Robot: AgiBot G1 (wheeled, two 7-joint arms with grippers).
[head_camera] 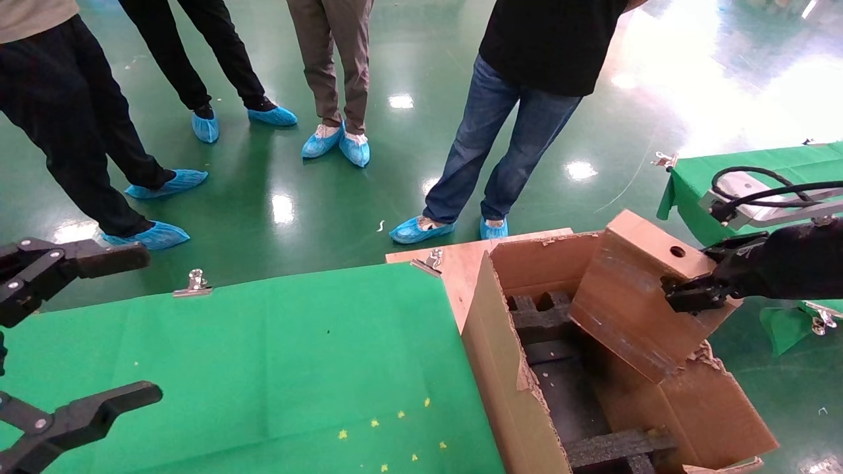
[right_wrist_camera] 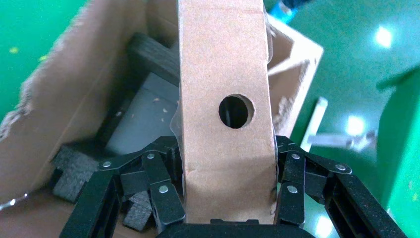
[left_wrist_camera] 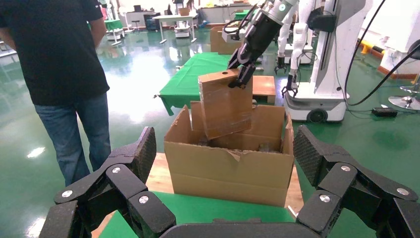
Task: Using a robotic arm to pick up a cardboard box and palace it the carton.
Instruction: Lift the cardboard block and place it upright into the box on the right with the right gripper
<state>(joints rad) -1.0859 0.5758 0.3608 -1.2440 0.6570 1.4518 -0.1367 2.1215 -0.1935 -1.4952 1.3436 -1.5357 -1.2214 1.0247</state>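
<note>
The slim brown cardboard box [head_camera: 632, 289] hangs tilted over the open carton [head_camera: 507, 368], its lower corner down inside near the black foam inserts [head_camera: 546, 316]. My right gripper [head_camera: 691, 289] is shut on the box's upper end, beside its round hole [head_camera: 677, 251]. The right wrist view shows the gripper [right_wrist_camera: 229, 193] pressed on both wide faces of the box [right_wrist_camera: 223, 64], with the carton [right_wrist_camera: 64, 99] and foam [right_wrist_camera: 153, 54] below. From the left wrist, the box [left_wrist_camera: 225, 104] sticks up out of the carton [left_wrist_camera: 233, 168]. My left gripper [head_camera: 132, 329] is open and holds nothing over the green table's left end.
Several people in blue shoe covers [head_camera: 415, 229] stand on the green floor just beyond the table. The green-covered table [head_camera: 263, 368] lies left of the carton, with metal clips [head_camera: 193, 283] on its far edge. A second green table [head_camera: 737, 171] is behind my right arm.
</note>
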